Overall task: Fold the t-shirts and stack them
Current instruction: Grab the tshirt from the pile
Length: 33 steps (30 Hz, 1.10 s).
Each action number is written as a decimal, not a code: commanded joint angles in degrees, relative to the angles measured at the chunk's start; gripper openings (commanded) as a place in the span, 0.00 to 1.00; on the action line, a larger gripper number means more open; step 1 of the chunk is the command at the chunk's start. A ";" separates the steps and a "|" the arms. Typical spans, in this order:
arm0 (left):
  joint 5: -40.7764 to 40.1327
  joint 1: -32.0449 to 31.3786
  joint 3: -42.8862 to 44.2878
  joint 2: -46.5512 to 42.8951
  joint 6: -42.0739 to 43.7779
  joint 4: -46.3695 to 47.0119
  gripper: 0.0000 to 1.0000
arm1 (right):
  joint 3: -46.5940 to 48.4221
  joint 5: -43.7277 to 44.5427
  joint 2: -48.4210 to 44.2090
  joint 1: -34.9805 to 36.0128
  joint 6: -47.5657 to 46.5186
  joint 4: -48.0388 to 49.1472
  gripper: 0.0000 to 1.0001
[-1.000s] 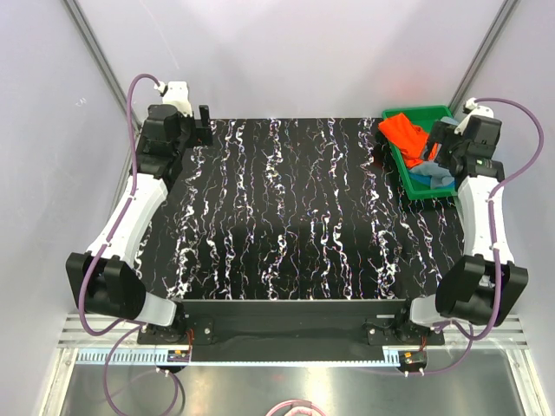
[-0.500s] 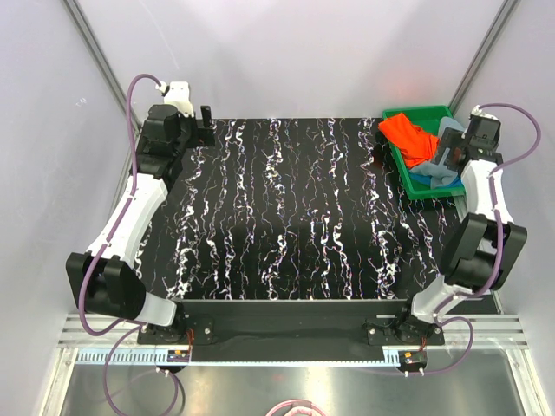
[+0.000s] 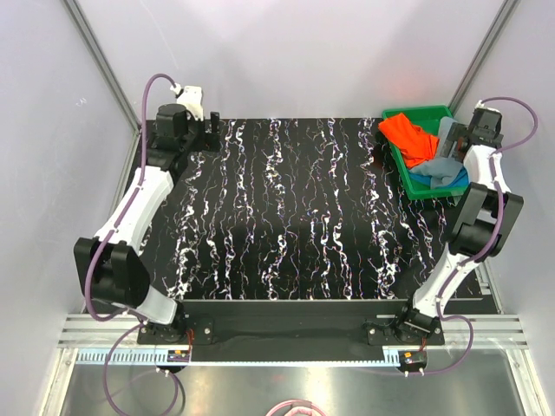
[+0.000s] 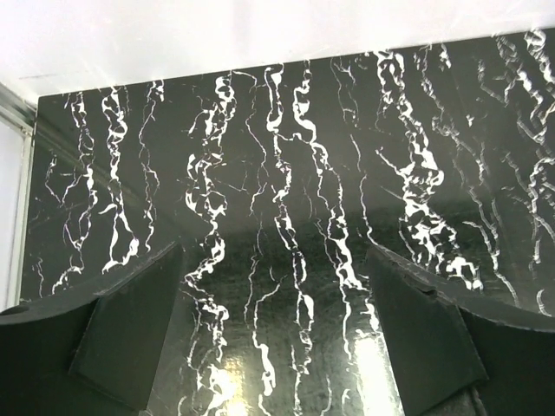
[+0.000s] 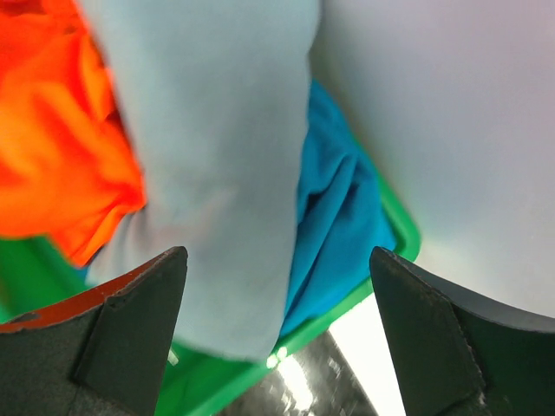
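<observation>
Three t-shirts lie bunched in the green tray point(image 3: 417, 112) at the table's far right. The orange-red shirt point(image 3: 405, 134) is at the tray's left. The grey-blue shirt point(image 3: 446, 154) lies in the middle and the teal-blue shirt point(image 3: 424, 178) at the near end. In the right wrist view the grey-blue shirt point(image 5: 217, 173) runs between the orange-red shirt point(image 5: 52, 156) and the teal-blue shirt point(image 5: 338, 217). My right gripper point(image 3: 457, 143) hangs just above them, jaws wide open point(image 5: 276, 256) and empty. My left gripper point(image 3: 208, 130) is open point(image 4: 276, 251) over bare table at the far left.
The black marbled table point(image 3: 286, 217) fills the middle. The tray's green rim point(image 5: 347, 316) shows close below my right fingers. White walls stand close behind and beside both arms.
My right arm has swung back and to the right, its gripper now over the tray's right side above the shirts. My left gripper has shifted slightly right at the far left corner.
</observation>
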 commanded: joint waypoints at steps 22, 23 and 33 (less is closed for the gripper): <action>-3.17 -4.15 6.32 4.95 7.22 1.14 0.95 | 7.19 8.00 5.83 -1.07 1.30 4.38 0.76; -3.25 -4.15 6.32 5.04 7.13 1.23 0.95 | 7.01 7.82 5.29 -1.07 1.83 4.12 0.75; -2.20 -4.41 6.58 5.39 5.99 1.14 0.95 | -0.89 6.59 -3.58 -1.16 3.85 4.11 0.91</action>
